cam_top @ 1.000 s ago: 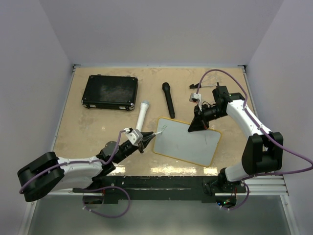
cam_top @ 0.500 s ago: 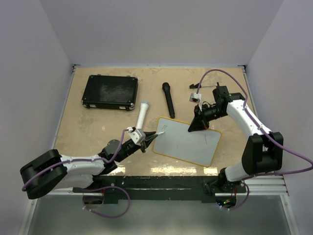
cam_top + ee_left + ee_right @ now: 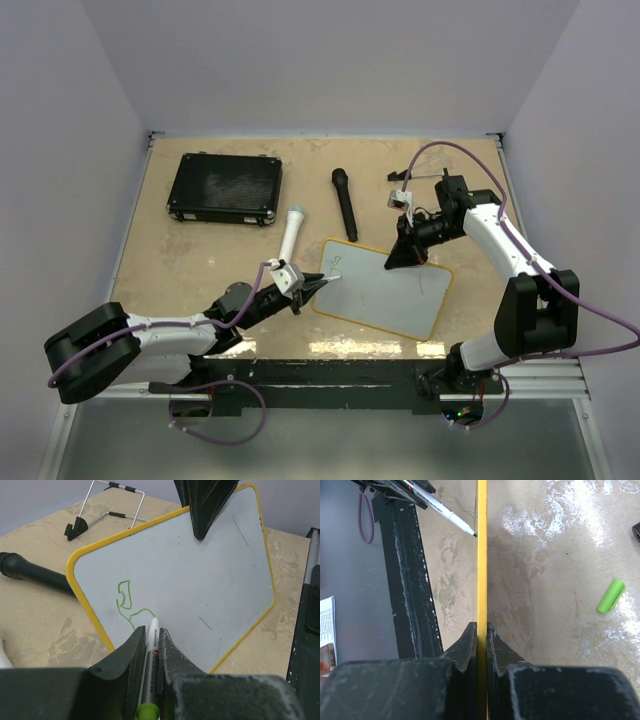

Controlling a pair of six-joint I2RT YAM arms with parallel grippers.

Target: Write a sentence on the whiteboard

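**Marker tip at the board, a few green strokes on it**

The counter (image 3: pixel 200 270) carries everything. The left arm (image 3: pixel 170 335) reaches in low from the near left. The right arm (image 3: pixel 500 240) bends in from the right. The whiteboard (image 3: pixel 385 295) sits at the centre right, skewed, its yellow rim pinched at the far edge by the right jaws, which are closed tight on it. A black case (image 3: pixel 224 187) lies at the far left, well apart from the board. A black mic (image 3: pixel 344 203) and a white mic (image 3: pixel 292 232) lie between case and board. A wire stand (image 3: pixel 107 505) is beyond the board. The left jaws are clamped shut on a marker (image 3: pixel 152 640), its tip at the board's left corner. A green cap (image 3: pixel 610 595) lies loose on the counter. The sentence (image 3: pixel 125 600) is only a few looping green strokes, which end at the tip.
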